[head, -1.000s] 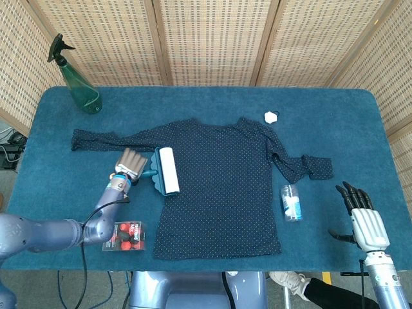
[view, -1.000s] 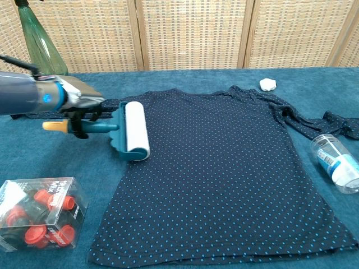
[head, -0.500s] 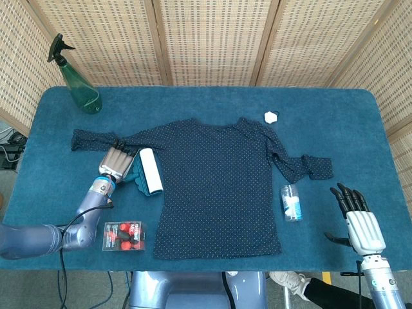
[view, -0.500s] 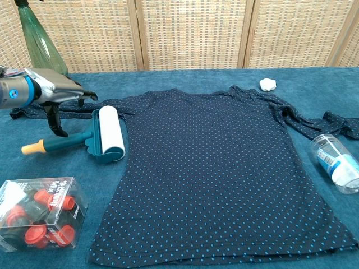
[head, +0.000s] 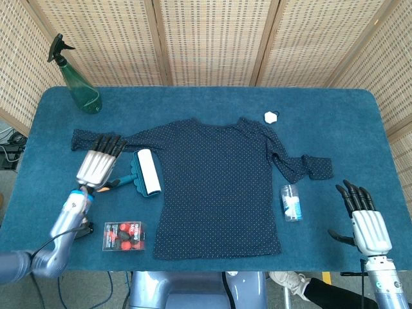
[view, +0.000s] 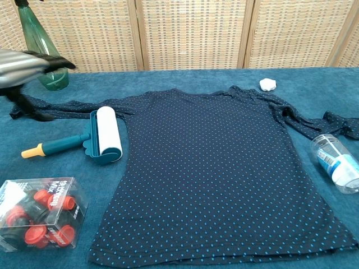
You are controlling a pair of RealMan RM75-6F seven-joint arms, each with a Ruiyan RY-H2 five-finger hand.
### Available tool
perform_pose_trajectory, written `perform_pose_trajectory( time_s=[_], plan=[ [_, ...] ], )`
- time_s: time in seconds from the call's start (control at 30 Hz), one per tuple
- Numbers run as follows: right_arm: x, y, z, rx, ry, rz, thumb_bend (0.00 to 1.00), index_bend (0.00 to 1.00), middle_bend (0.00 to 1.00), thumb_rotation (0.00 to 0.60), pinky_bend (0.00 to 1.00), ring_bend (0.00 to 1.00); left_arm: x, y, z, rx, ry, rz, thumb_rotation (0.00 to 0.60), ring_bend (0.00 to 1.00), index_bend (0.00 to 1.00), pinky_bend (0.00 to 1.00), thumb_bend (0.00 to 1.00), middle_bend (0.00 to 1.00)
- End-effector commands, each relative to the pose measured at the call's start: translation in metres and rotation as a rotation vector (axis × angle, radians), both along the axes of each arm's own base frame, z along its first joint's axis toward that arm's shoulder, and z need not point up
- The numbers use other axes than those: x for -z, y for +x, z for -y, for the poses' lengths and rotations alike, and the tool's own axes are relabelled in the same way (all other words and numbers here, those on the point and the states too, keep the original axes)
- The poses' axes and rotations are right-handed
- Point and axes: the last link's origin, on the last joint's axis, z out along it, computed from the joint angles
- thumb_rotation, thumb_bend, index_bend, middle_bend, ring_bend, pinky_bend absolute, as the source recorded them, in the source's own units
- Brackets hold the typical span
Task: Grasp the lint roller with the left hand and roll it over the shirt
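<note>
The lint roller [head: 141, 172] [view: 100, 137], teal with a white roll and an orange handle tip, lies on the table at the shirt's left edge, its roll by the left sleeve. The dark blue dotted shirt [head: 219, 183] [view: 219, 168] is spread flat across the table's middle. My left hand [head: 100, 167] [view: 25, 64] hovers open above and left of the roller's handle, fingers straight and apart, holding nothing. My right hand [head: 364, 215] hovers open over the table's front right corner, away from everything.
A green spray bottle [head: 77, 80] [view: 39, 45] stands at the back left. A clear box of red caps [head: 125, 236] [view: 39, 218] sits front left. A plastic bottle [head: 291, 201] [view: 336, 162] lies right of the shirt. A small white lump [head: 271, 116] [view: 268, 84] rests near the collar.
My left hand let go of the lint roller and rose up and to the left. The roller slid left off the shirt and now lies on the table. My right hand barely moved.
</note>
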Motion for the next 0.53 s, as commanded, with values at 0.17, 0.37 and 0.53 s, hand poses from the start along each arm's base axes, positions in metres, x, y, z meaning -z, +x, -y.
perform_pose_trajectory(
  time_s=[0.17, 0.37, 0.53],
  plan=[
    [-0.011, 0.001, -0.001, -0.009, -0.042, -0.025, 0.09, 0.01, 0.0, 0.6, 0.0, 0.0, -0.02, -0.057, 0.094, -0.017, 0.119, 0.161, 0.6, 0.0, 0.0, 0.0, 0.2, 0.0],
    [-0.017, 0.001, 0.0, -0.006, -0.065, -0.039, 0.09, 0.0, 0.0, 0.6, 0.0, 0.0, -0.026, -0.075, 0.121, -0.045, 0.137, 0.176, 0.6, 0.0, 0.0, 0.0, 0.2, 0.0],
    [-0.018, -0.001, 0.0, -0.001, -0.061, -0.046, 0.09, 0.0, 0.0, 0.6, 0.0, 0.0, -0.031, -0.088, 0.125, -0.073, 0.141, 0.17, 0.6, 0.0, 0.0, 0.0, 0.2, 0.0]
  ],
)
